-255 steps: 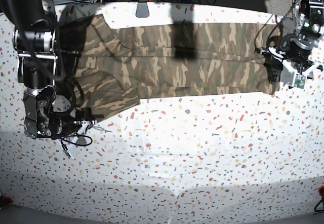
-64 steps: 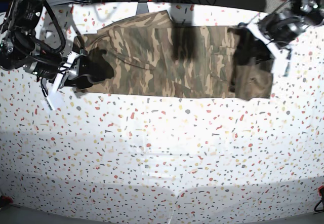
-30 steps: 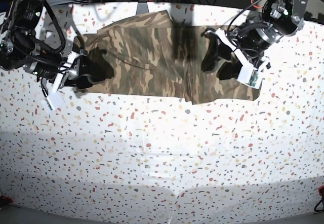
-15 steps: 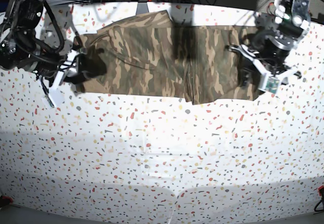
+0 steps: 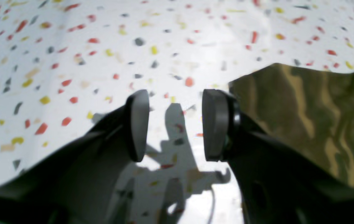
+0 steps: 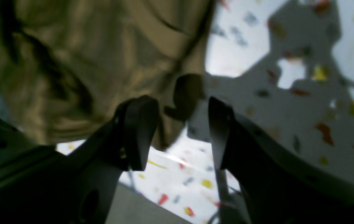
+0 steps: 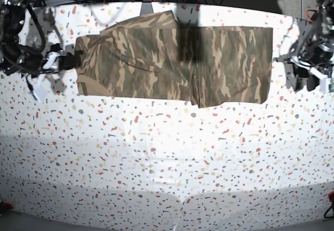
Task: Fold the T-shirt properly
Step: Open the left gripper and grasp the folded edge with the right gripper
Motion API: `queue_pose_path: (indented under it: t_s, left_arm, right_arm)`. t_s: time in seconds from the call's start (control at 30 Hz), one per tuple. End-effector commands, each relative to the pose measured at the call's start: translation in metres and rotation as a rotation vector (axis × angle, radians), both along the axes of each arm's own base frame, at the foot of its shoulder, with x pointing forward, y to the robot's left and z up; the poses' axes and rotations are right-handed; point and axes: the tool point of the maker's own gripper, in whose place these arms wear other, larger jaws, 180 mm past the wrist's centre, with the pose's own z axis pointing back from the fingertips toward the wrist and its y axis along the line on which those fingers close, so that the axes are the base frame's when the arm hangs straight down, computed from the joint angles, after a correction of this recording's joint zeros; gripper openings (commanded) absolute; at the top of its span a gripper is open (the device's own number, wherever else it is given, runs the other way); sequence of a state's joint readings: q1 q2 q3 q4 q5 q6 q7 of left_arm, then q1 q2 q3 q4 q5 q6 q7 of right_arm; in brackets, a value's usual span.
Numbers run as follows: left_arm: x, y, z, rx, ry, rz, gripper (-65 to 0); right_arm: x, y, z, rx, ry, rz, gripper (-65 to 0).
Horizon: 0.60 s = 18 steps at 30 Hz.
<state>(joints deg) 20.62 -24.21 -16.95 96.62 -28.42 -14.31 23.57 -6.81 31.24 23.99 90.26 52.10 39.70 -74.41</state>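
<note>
The speckled table [image 7: 172, 163] fills most of the base view, white with red, yellow and grey flecks. Across its far part lies the T-shirt [image 7: 156, 58], a wide camouflage band folded flat, with one layer lapped over another near the middle and a lower corner hanging a little below the rest.

The left gripper [image 5: 175, 124] is off the shirt's edge on that view's right, over bare table. Its jaws stand apart with nothing between them (only its own shadow on the speckles). In the left wrist view a corner of the T-shirt [image 5: 313, 118] lies just beside the right-hand finger [image 5: 214, 124], to its outer side and not between the two.

The right gripper [image 6: 181, 130] is at the shirt's other end, on the base view's left, also released and gripping nothing. In the right wrist view the cloth [image 6: 96, 56] lies ahead of and beside the left-hand finger [image 6: 141, 130], with shadowed table ahead of the other; the picture is blurred, so whether a fingertip touches the cloth's edge cannot be told.
</note>
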Motion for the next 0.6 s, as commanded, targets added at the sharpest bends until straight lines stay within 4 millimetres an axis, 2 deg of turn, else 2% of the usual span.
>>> queue_pose_path:
  t_s: [0.0,0.13,0.27,0.47,0.57]
  left_arm:
    - [0.006,0.005,0.013,0.008,-0.043,-0.01,-38.6]
    - [0.005,0.004,0.011,0.012,-0.037,-0.025,-38.6]
    - [0.005,0.003,0.011,0.012,-0.038,-0.029,-38.6]
    - [0.005,0.003,0.011,0.012,-0.038,-0.029,-38.6]
    - [0.005,0.003,0.011,0.012,-0.038,-0.029,-38.6]
  right_arm:
    - [0.013,-0.011,0.012,-0.01,-0.041,-0.008,-34.6]
    - [0.027,-0.012,0.009,0.103,-0.04,-0.066,-34.6]
    - [0.033,-0.012,-0.009,0.154,0.011,-0.104,-34.6]
    - [0.023,-0.006,-0.045,0.153,0.15,-0.096,-34.6]
    - [0.018,0.001,-0.052,0.151,0.18,-0.076,-34.6]
